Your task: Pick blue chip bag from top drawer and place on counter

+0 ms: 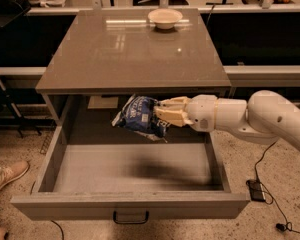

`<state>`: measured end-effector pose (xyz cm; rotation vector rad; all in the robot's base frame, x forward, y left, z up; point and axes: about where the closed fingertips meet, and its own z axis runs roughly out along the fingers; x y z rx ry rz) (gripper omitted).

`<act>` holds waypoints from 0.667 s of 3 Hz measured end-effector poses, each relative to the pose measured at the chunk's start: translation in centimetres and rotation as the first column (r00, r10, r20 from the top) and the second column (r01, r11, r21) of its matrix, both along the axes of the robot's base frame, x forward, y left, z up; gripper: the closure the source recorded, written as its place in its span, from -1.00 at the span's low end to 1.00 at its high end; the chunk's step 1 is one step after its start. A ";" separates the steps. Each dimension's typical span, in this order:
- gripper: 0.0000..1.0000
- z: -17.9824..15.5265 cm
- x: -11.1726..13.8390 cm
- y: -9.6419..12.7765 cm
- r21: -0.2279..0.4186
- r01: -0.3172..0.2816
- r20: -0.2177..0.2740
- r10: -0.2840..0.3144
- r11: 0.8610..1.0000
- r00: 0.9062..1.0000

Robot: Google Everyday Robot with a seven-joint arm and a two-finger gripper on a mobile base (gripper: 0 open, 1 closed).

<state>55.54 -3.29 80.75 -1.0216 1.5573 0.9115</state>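
The blue chip bag (139, 115), crumpled dark blue with white lettering, hangs in the air above the open top drawer (130, 174), just below the counter's front edge. My gripper (162, 115) comes in from the right and is shut on the bag's right side. The drawer is pulled fully out and its floor is bare; its dark handle (130, 217) shows at the front. The glossy grey-brown counter (120, 54) lies above and behind the bag.
A white bowl (165, 18) stands at the counter's back edge. A white sheet (103, 102) lies in the cabinet behind the drawer. A person's shoe (2, 176) is on the floor at left. A cable and power brick (256, 190) lie at right.
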 end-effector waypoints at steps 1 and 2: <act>1.00 4.8 -1.6 -2.4 0.036 0.002 0.094 -0.005 0.999 0.996; 1.00 8.8 -1.0 -3.9 0.073 -0.003 0.180 -0.011 0.997 0.984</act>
